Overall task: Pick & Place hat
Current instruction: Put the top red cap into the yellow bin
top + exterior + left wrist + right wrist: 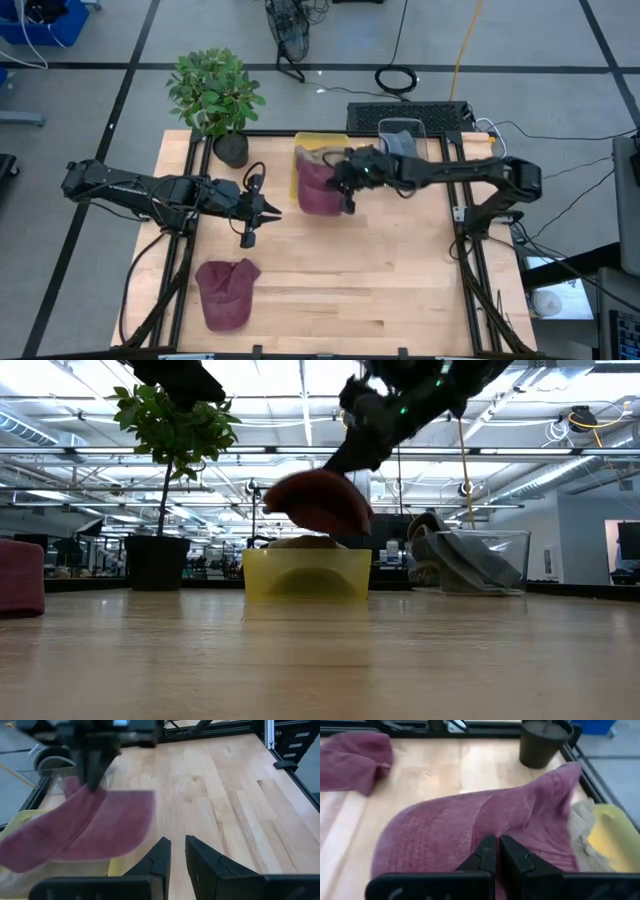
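My right gripper (347, 188) is shut on a maroon hat (318, 186), which hangs in the air over the near part of a yellow bin (322, 141) at the table's far middle. The low view shows the hat (318, 500) clear above the bin (305, 574). A second maroon hat (225, 291) lies flat on the table near its front left. My left gripper (177, 847) hovers over the table left of the held hat, its fingers a narrow gap apart with nothing between them. My right gripper pinches the hat's edge (492, 831) between its two fingers. The fingers (93, 772) come slanting down from the table's right side. The hat is lifted clear and droops below and ahead of the fingers, its cloth slack, above the yellow bin.
A potted plant (215, 92) stands at the table's far left, just left of the bin. A clear box holding grey cloth (402, 140) sits right of the bin. Pale cloth (581, 822) lies inside the yellow bin. Bare wood spans the table's middle and near right (380, 290).
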